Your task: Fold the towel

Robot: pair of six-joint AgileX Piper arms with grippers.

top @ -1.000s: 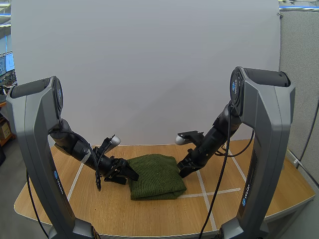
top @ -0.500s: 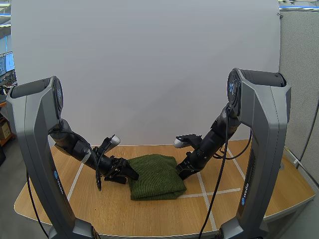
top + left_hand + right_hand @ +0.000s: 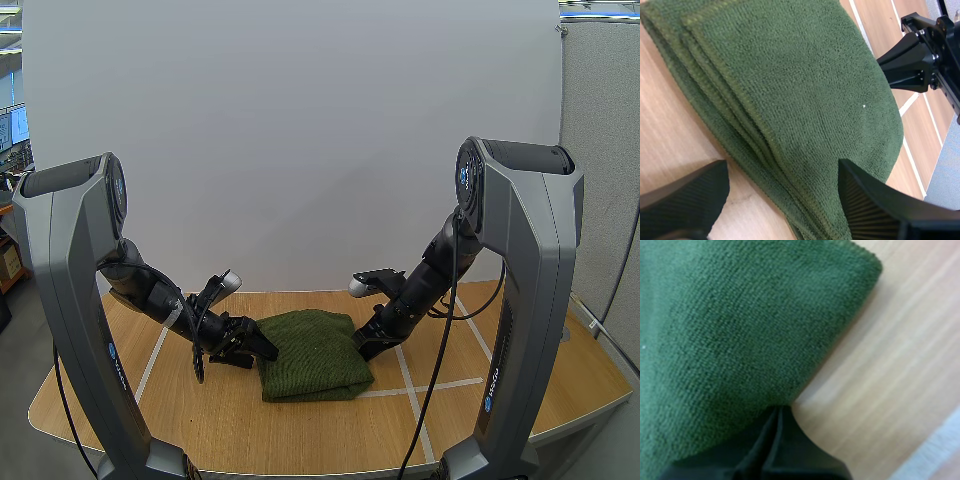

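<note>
A dark green towel (image 3: 312,352) lies folded into a thick, roughly square pad near the middle of the wooden table (image 3: 300,430). It sits just left of a cross of white tape lines (image 3: 410,375). In the left wrist view the towel (image 3: 790,90) shows several stacked layers with stitched hems running along its near edge. The left gripper (image 3: 250,350) sits low at the towel's left side. Its two ribbed fingers stand wide apart in its own camera, one over bare wood and the other over the cloth, so the left gripper (image 3: 782,167) straddles the layered edge and grips nothing. The right gripper (image 3: 362,345) rests at the towel's opposite, right side. Seen from the left wrist camera, the right gripper (image 3: 910,60) is a black pointed shape meeting the towel's rounded far rim. In the right wrist view its fingers lie pressed together as one dark wedge. The tip of the right gripper (image 3: 780,420) touches the towel (image 3: 730,330) where cloth meets wood, and nothing is pinched between the fingers. Each arm's grey housing carries small blue marks, a round one near the shoulder and another lower down; the lettering is too small to read.
</note>
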